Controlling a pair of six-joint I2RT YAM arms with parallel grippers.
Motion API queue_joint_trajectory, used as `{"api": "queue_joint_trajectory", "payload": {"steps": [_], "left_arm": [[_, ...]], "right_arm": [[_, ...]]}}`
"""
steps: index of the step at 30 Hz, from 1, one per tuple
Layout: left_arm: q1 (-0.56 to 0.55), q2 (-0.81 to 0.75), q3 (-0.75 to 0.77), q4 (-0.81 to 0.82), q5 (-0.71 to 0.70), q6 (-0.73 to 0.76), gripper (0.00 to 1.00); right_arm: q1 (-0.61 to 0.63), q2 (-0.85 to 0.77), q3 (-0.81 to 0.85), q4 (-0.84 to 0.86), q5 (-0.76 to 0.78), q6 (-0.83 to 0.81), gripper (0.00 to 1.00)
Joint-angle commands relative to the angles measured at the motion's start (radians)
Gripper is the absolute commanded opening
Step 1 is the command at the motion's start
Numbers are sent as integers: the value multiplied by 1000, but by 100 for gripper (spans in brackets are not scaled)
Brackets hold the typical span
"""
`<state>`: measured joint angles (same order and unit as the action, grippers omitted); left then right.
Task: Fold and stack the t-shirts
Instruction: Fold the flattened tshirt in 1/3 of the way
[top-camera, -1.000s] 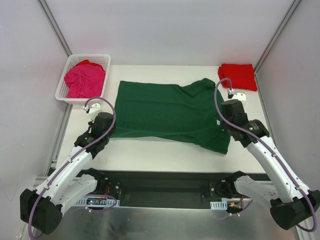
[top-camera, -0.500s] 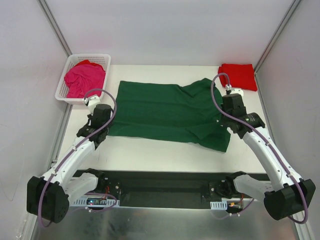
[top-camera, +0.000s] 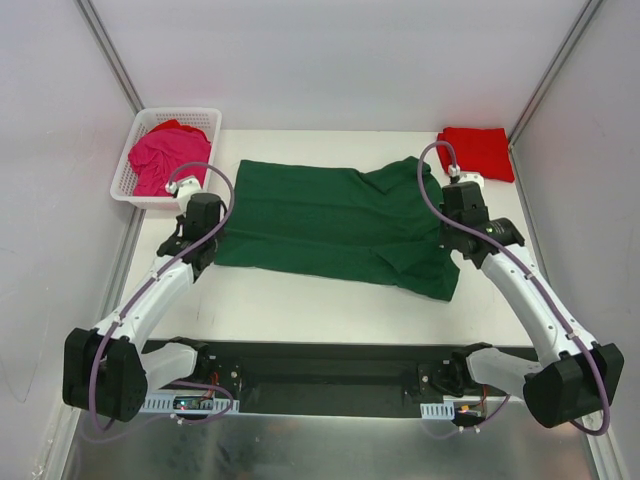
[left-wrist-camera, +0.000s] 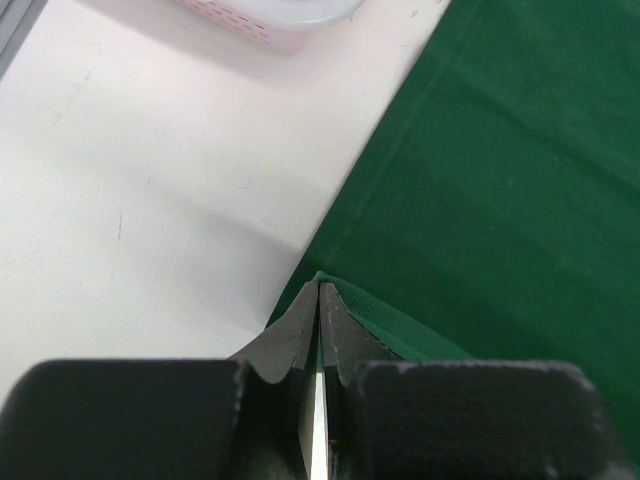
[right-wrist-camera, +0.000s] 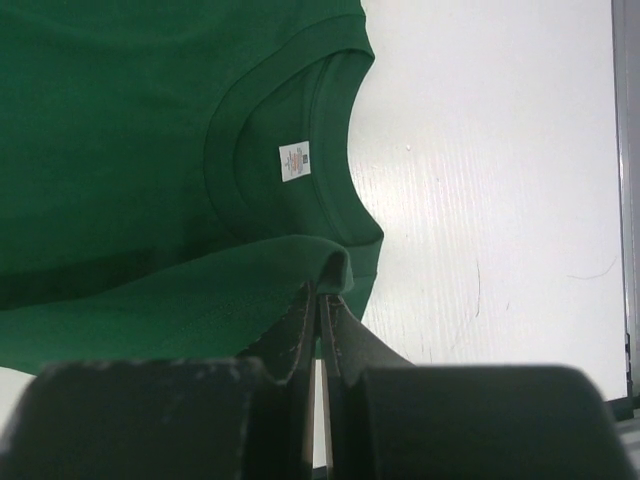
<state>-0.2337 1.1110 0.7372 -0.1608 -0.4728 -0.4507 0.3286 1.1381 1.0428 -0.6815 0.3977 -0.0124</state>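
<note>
A dark green t-shirt (top-camera: 330, 222) lies spread across the middle of the table, its collar and white label (right-wrist-camera: 294, 160) facing up. My left gripper (top-camera: 205, 225) is shut on the shirt's near left corner (left-wrist-camera: 330, 282). On the right side, by the collar, my right gripper (top-camera: 462, 212) is shut on a raised fold of green cloth (right-wrist-camera: 335, 268). A folded red t-shirt (top-camera: 477, 152) sits at the back right corner. The magenta pink t-shirt (top-camera: 168, 160) is bundled in the basket.
The white lattice basket (top-camera: 135, 192) stands at the back left, close to my left gripper. Grey walls with metal rails (top-camera: 110, 60) close in both sides. A black base rail (top-camera: 330, 375) runs along the near edge.
Both grippers have moved toward the back of the table, carrying the green shirt's near edge with them. The shirt's front edge now lies farther from the bases.
</note>
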Motion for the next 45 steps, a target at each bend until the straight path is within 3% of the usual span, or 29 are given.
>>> {"api": "queue_joint_trajectory", "payload": {"steps": [1,45], "left_arm": [[16,24,37,47,5,27,0],[16,305,59,204,-21,4,0]], "right_arm": [[-14,18,68,45,12,-15,1],[-26,296,105,194,7,-21,1]]}}
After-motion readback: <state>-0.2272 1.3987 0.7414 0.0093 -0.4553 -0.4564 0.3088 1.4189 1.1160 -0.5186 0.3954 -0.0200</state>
